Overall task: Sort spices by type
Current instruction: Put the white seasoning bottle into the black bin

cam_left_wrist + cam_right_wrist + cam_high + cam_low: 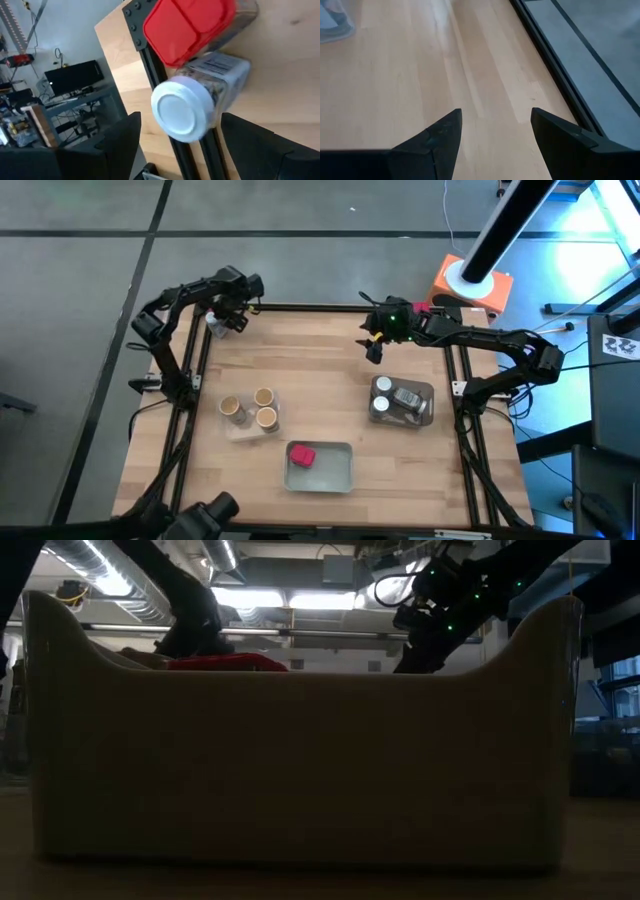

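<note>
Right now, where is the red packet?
In the high view the red packet lies in the front tray, at its left end, just right of the cork cylinders.

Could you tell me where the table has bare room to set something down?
Bare wood lies between the cork tray and jar tray, and along the far edge between the left gripper and right gripper. The far left corner is crowded by a white-lidded jar.

In the low view, a tray wall [300, 770] fills nearly the whole picture and hides the surface behind it; only the top of a red packet [228, 662] shows above its rim. In the left wrist view, a red-lidded container [192, 25] is cut off by the picture's edge, and the label on the white-lidded jar [200, 100] is too blurred to read
</note>
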Motion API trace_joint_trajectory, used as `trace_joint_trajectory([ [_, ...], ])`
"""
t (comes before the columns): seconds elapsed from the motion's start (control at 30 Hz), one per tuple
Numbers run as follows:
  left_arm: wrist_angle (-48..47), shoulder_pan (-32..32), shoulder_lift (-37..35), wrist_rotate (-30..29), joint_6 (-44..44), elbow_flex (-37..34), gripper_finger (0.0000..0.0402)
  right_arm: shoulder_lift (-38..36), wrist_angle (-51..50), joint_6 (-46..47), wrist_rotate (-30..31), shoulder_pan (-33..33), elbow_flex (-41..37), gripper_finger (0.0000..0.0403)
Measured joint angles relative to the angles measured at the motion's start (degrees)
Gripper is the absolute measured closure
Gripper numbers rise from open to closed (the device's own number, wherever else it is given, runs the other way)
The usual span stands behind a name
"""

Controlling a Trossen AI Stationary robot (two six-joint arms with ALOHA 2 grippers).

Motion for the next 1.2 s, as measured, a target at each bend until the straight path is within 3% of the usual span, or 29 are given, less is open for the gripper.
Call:
trace_joint_trajectory([
  [0.43,6.02,1.27,-0.28,-0.13,3.19,-6.05,0.0137,0.0,-0.48,0.02,-2.19,0.0,0.0,0.0164],
  [0.73,6.6,0.08,-0.52,0.55,5.28,-6.14,0.0137,0.0,-0.41,0.02,-2.19,0.0,0.0,0.0164],
  [1.2,5.48,-7.06,-0.38,3.1,3.85,-3.66,0.0137,0.0,-0.24,0.02,-2.19,0.0,0.0,0.0164],
])
